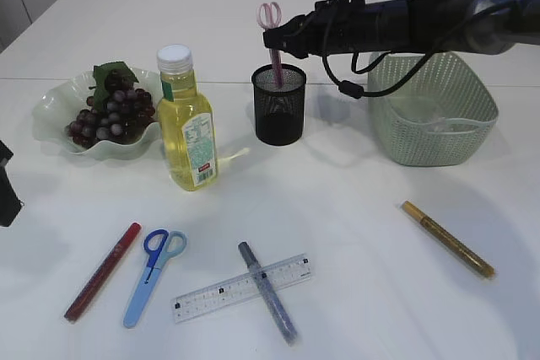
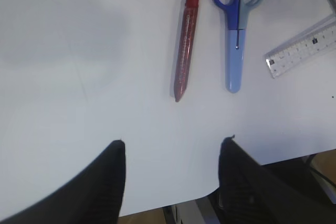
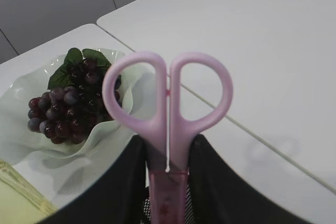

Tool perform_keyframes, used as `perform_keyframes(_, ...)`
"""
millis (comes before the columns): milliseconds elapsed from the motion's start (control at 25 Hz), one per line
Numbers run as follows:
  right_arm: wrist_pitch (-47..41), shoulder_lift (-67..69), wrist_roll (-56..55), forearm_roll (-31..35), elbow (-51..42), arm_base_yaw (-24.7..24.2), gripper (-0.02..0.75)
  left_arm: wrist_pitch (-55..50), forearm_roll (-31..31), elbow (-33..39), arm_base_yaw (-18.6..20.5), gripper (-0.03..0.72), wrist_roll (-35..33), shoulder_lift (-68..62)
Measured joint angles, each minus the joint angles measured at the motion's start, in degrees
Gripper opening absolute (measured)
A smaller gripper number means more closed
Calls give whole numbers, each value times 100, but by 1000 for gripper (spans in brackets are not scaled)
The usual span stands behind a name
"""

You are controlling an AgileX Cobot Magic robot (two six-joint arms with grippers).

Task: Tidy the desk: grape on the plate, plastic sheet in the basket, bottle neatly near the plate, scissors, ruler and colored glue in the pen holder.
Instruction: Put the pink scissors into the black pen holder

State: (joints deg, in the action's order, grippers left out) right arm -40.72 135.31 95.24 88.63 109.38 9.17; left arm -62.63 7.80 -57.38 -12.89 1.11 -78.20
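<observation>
My right hand: clamped on pink plastic scissors, upright in black mesh pen holder. My left hand: apart, empty.

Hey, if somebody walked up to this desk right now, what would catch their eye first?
Probably the black right arm reaching across the back of the table, its right gripper closed on pink-handled scissors standing in the black mesh pen holder. Next, the yellow bottle with a white cap beside the pale green wavy plate of dark grapes.
</observation>
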Motion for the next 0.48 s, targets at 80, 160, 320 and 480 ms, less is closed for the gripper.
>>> perform_keyframes(80, -118, 78, 9, 0, 0, 0, 223, -9, -8, 0, 0, 415, 0, 0)
perform_keyframes(160, -182, 136, 22, -42, 0, 0, 244, -13, -8, 0, 0, 415, 0, 0)
perform_keyframes(320, -287, 145, 34, -99, 0, 0, 379, -22, -8, 0, 0, 415, 0, 0)
perform_keyframes(480, -340, 131, 34, -114, 0, 0, 430, -22, -8, 0, 0, 415, 0, 0)
